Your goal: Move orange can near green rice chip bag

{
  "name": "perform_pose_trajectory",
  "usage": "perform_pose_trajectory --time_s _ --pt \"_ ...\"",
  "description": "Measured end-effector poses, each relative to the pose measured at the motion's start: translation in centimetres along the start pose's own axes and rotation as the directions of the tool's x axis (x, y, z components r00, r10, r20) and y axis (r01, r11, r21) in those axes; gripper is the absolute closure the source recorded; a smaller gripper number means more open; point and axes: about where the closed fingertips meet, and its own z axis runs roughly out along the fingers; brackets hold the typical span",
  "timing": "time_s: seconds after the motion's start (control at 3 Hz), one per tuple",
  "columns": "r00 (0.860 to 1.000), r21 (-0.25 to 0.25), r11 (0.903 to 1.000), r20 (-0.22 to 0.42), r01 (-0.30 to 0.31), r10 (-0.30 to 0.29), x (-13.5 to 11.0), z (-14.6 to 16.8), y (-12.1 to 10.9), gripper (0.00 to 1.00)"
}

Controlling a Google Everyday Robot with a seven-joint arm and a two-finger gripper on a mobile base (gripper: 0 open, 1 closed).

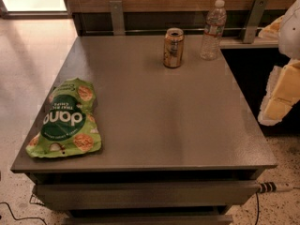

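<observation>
The orange can stands upright at the far middle of the grey table, with its silver top and dark opening showing. The green rice chip bag lies flat at the table's near left corner. A wide stretch of tabletop separates the two. My gripper, white with pale yellow parts, hangs at the right edge of the view, beyond the table's right side, well to the right of the can and nearer the camera. It holds nothing that I can see.
A clear plastic bottle stands just right of the can. A wooden wall with metal brackets runs behind the table. A drawer front sits under the near edge. Light floor lies to the left.
</observation>
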Motion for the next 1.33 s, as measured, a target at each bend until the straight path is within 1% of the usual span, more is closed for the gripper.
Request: perform_pose_trajectory --time_s 0.33,0.67,1.0,1.33 --pt "1.000 0.000 1.0000 0.000 0.000 0.000 0.0 0.0 0.0 0.00" --pt "0.998 0.033 0.9991 0.064 -0.028 0.025 -0.5 -0.2 -1.4 0.00" --pt "0.953 0.057 0.9860 0.270 -0.157 0.136 -1.7 1.2 -4.5 0.00" --pt "0.858 0.073 0.9626 0.474 -0.261 0.197 -3.3 2.3 -7.4 0.00"
